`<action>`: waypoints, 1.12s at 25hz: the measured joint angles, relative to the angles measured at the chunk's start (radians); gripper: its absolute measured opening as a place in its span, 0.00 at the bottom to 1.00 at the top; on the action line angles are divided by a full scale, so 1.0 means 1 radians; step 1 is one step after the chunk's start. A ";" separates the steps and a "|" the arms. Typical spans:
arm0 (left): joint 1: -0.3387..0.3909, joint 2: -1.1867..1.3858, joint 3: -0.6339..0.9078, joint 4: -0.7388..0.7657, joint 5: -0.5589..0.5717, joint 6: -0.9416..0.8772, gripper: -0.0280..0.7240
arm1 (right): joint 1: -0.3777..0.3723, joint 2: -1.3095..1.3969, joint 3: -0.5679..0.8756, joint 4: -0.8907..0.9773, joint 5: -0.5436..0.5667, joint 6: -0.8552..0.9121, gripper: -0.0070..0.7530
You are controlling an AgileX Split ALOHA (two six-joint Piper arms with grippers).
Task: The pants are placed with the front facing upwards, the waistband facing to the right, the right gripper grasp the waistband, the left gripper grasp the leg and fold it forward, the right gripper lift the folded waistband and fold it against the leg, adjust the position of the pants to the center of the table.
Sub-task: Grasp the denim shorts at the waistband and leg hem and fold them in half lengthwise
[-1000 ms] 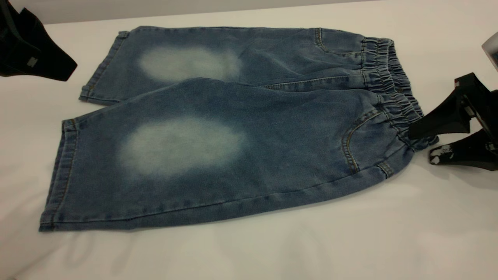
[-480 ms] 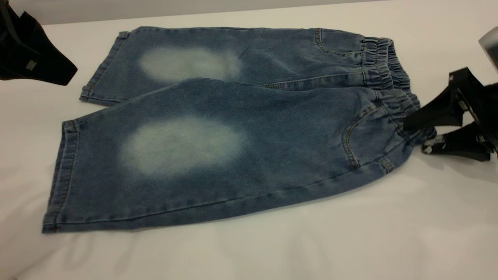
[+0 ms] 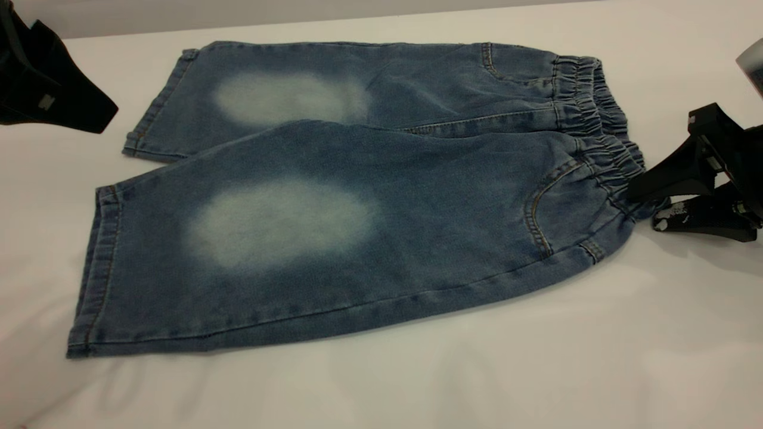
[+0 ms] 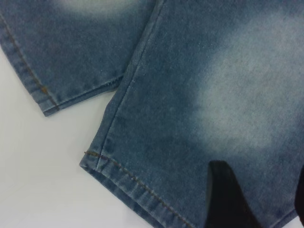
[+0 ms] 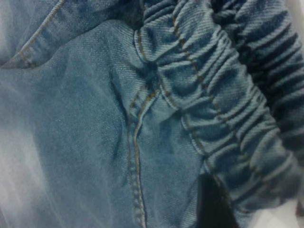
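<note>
The blue denim pants (image 3: pixel 357 196) lie flat on the white table (image 3: pixel 417 369), front up, legs to the left. Their gathered waistband (image 3: pixel 596 119) points right. My right gripper (image 3: pixel 642 210) is at the waistband's near corner, open. One finger (image 3: pixel 661 179) rests above the ruffled band (image 5: pixel 223 95) and the other (image 3: pixel 697 219) sits low beside it on the table. My left gripper (image 3: pixel 89 110) hovers at the far left, open above the leg hems (image 4: pixel 133 183), touching nothing.
Bare table surface surrounds the pants, with wide room in front (image 3: pixel 477 381). The table's back edge (image 3: pixel 357 18) runs just behind the far leg. A pale part of the right arm (image 3: pixel 752 65) shows at the right border.
My right gripper has risen slightly and edged onto the waistband corner, its fingers a little nearer together. The corner lifted and the pants shifted slightly right. The left arm barely moved.
</note>
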 joint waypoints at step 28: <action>0.000 0.000 0.000 0.002 0.020 0.000 0.48 | 0.000 -0.111 -0.003 -0.200 -0.097 0.150 0.52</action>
